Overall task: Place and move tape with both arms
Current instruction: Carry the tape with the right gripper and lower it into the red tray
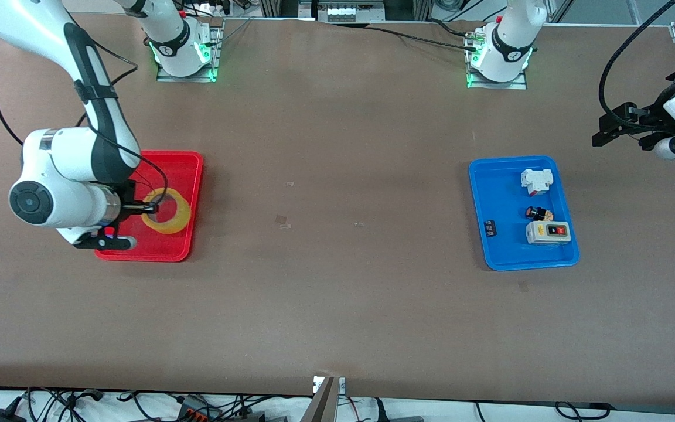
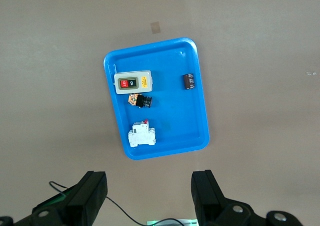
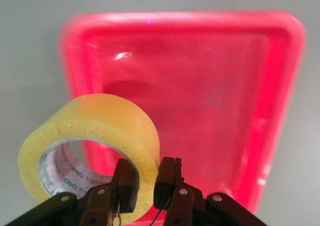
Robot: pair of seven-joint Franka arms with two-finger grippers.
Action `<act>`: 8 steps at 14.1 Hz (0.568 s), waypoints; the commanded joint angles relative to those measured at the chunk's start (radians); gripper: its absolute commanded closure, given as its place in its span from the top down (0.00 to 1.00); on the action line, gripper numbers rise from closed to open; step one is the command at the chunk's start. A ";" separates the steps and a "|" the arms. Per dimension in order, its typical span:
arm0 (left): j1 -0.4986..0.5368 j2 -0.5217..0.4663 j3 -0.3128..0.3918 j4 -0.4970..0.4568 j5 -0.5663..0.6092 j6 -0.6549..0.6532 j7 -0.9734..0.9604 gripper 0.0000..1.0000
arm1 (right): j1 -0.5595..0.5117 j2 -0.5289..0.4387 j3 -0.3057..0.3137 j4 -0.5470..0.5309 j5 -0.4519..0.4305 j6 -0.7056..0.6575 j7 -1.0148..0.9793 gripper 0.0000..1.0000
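Observation:
The tape [image 1: 181,215] is a yellow-amber roll over the red tray [image 1: 194,176], toward the right arm's end of the table. My right gripper [image 1: 149,206] is shut on the tape's wall, one finger inside the hollow core and one outside. In the right wrist view the tape [image 3: 100,131] hangs tilted in my right gripper [image 3: 146,183] above the red tray [image 3: 225,85]. My left gripper [image 1: 604,130] is open and empty, up in the air at the left arm's end of the table, and waits. In the left wrist view its fingers [image 2: 149,178] stand wide apart.
A blue tray [image 1: 478,193] holds a white-grey switch box [image 1: 547,232], a white breaker [image 1: 535,180], a black push button [image 1: 539,213] and a small black part [image 1: 490,228]. The left wrist view shows the tray [image 2: 200,75] and switch box [image 2: 132,82] from above.

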 commanded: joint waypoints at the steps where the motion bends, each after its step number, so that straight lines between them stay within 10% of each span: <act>1: 0.012 0.000 -0.005 0.025 -0.029 -0.025 -0.008 1.00 | -0.069 -0.076 0.021 -0.145 -0.022 0.086 -0.061 0.01; 8: 0.012 0.006 -0.013 0.045 -0.028 -0.045 -0.021 1.00 | -0.120 -0.011 0.023 -0.213 -0.021 0.230 -0.086 0.11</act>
